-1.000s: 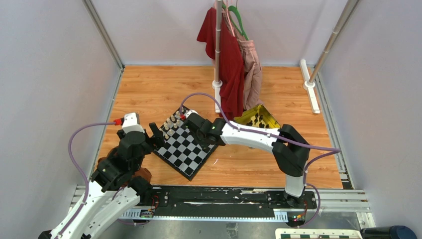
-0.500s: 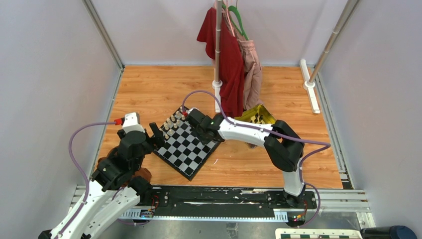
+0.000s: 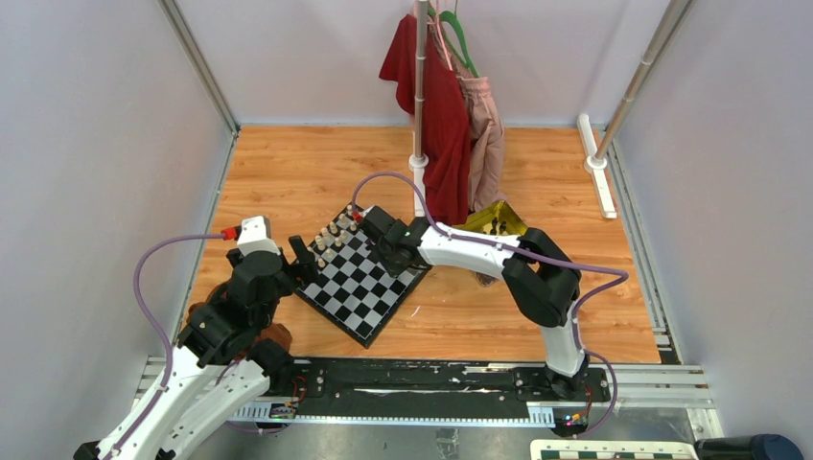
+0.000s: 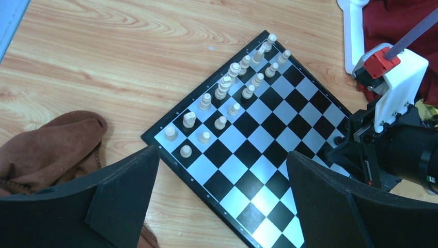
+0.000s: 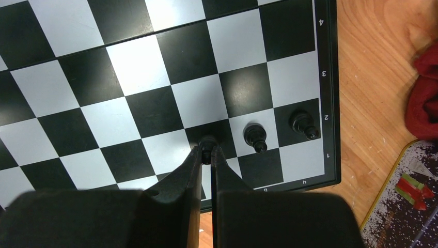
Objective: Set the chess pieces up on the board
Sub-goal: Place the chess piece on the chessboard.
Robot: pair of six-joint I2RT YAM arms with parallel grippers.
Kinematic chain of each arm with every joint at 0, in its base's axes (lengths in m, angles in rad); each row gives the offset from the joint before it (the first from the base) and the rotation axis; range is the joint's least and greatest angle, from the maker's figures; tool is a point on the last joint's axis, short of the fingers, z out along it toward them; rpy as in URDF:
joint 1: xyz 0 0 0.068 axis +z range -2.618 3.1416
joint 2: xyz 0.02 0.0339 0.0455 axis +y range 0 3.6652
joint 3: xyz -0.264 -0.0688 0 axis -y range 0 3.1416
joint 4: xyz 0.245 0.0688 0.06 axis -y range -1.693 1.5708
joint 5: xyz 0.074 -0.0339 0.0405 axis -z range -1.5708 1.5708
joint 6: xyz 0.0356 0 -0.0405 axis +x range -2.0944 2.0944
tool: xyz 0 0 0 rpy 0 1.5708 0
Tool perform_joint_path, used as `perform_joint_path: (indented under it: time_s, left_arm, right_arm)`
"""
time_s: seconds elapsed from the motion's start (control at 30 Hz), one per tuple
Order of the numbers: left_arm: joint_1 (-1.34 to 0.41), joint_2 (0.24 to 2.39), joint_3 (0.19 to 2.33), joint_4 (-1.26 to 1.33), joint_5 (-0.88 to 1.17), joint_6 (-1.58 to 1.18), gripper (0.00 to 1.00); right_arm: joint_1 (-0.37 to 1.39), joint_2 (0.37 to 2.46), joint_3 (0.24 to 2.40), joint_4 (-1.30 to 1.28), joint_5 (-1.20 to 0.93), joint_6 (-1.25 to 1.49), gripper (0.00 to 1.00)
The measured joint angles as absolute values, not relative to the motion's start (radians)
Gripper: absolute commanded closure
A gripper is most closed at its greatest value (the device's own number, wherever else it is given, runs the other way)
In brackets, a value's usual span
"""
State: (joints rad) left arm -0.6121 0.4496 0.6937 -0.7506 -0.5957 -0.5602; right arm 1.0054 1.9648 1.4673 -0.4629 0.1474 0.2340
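Warm orange wood is the tabletop seen from above, with the board lying cornerwise between my two arms. The cream pieces crowd its far-left edge in two rows. My right end effector reaches down over the far-right edge, nearest the gold tray, which I judge supplies the black side. Its fingertips are hidden under the wrist here. My left end effector hangs at the board's left corner.

From the left wrist, those fingers stand wide apart with nothing between them. A brown cloth lies near the board, whose near corner is cut off.

From the right wrist, my fingers are clenched on a black piece over a dark square in the second row from the edge. Whether its base touches down I cannot tell. Two more black pieces stand on the neighbouring squares of that row, so I judge this one extends that line. The fingers hide most of its shape.
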Motion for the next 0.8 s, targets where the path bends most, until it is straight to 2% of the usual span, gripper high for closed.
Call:
perform_joint_path:
  time_s: [0.2, 0.7, 0.8]
  left_arm:
    - [-0.612, 0.45, 0.694, -0.75, -0.595, -0.56, 0.0]
    - [-0.612, 0.455, 0.694, -0.75, -0.595, -0.56, 0.0]
    - [-0.612, 0.455, 0.694, -0.75, -0.595, -0.56, 0.0]
  right_arm:
    - [1.0, 1.973, 1.468, -0.463, 0.138, 0.234, 0.99]
    - [0.999, 1.974, 1.467, -0.463, 0.128, 0.234, 0.72]
    - [0.999, 1.974, 1.467, -0.464, 0.123, 0.234, 0.7]
